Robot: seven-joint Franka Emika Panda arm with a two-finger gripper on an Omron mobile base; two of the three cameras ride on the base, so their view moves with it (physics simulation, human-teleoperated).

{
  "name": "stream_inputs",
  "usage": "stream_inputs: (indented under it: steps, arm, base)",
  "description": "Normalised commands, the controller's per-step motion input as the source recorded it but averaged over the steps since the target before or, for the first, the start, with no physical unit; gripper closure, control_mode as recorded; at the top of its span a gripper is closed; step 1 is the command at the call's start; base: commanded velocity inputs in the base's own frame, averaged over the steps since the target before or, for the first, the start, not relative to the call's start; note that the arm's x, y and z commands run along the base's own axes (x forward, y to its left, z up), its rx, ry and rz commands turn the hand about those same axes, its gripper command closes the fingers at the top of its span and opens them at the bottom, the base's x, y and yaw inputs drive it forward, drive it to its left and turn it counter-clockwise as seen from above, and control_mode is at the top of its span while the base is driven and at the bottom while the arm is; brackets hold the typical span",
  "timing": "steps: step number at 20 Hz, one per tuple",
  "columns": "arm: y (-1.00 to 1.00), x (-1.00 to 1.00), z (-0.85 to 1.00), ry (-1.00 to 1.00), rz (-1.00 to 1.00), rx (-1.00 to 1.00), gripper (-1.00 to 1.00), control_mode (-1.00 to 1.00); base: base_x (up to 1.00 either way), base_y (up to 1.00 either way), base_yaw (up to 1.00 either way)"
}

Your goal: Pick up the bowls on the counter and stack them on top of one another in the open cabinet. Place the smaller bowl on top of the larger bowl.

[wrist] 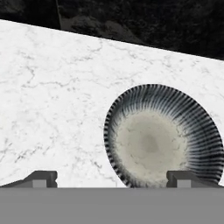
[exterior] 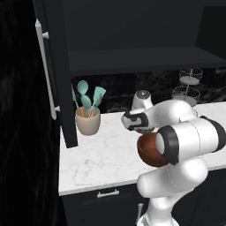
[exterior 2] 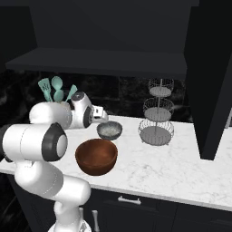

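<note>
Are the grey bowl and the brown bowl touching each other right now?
Apart. The right base view shows a strip of white counter between the smaller grey bowl and the larger brown bowl in front of it.

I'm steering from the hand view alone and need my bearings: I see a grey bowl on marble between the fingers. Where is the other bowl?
Observer: The larger bowl sits on the counter, just in front of the smaller bowl, nearer the robot.
Operator: Anything else close by?
Observer: A wire tiered stand stands to the grey bowl's right in the right base view.
Operator: And the other side?
Observer: A utensil crock with teal spoons stands by the cabinet's open door.
</note>
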Motion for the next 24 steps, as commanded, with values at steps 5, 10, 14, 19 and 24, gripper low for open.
stream_inputs:
  steps: [5,10,14,19,24]
  arm:
    - [-0.08,0.20,-0.46,0.00,-0.02,-0.06,-1.00,-1.00]
    - [-0.14,0.20,-0.42,0.01,-0.02,-0.03,-1.00,-1.00]
    - [-0.08,0.26,-0.27,0.05,-0.02,-0.01,-1.00,-1.00]
    - [0.00,0.29,-0.19,0.07,-0.02,0.00,-1.00,-1.00]
    - [0.00,0.18,-0.11,0.04,-0.01,0.00,1.00,-1.00]
  base:
    - [0.00,0.00,0.00]
    - [0.00,0.00,0.00]
    - [0.00,0.00,0.00]
    - [0.00,0.00,0.00]
    - [0.00,0.00,0.00]
